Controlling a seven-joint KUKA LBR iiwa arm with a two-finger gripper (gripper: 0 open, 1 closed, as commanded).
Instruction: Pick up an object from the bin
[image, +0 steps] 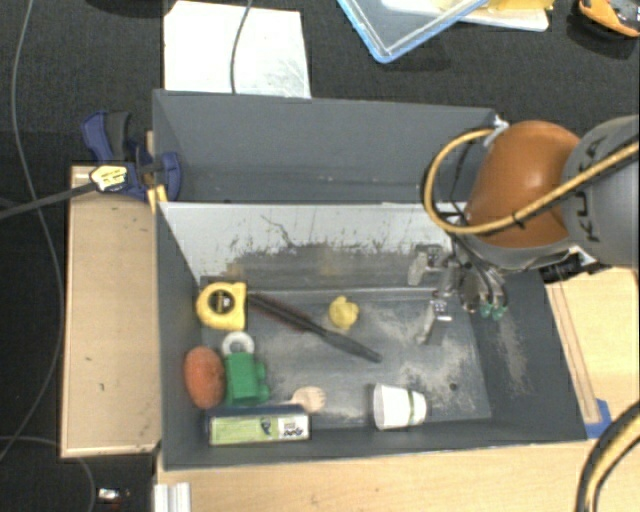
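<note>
At right of bin (330, 150) | hand (438, 318) over floor (462, 362) (grip: cannot tell) | dark rod (312, 326) runs upper-left to lower-right

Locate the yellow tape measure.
The yellow tape measure lies left on the bin floor in the camera view, just above the green object, one end of the dark rod beside it.

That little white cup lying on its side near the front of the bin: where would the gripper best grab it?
Probably from straight above, closing across the middle of the round body of the white cup. It lies tipped over, so no rim faces up to pinch, and it sits apart from the other things.
</note>
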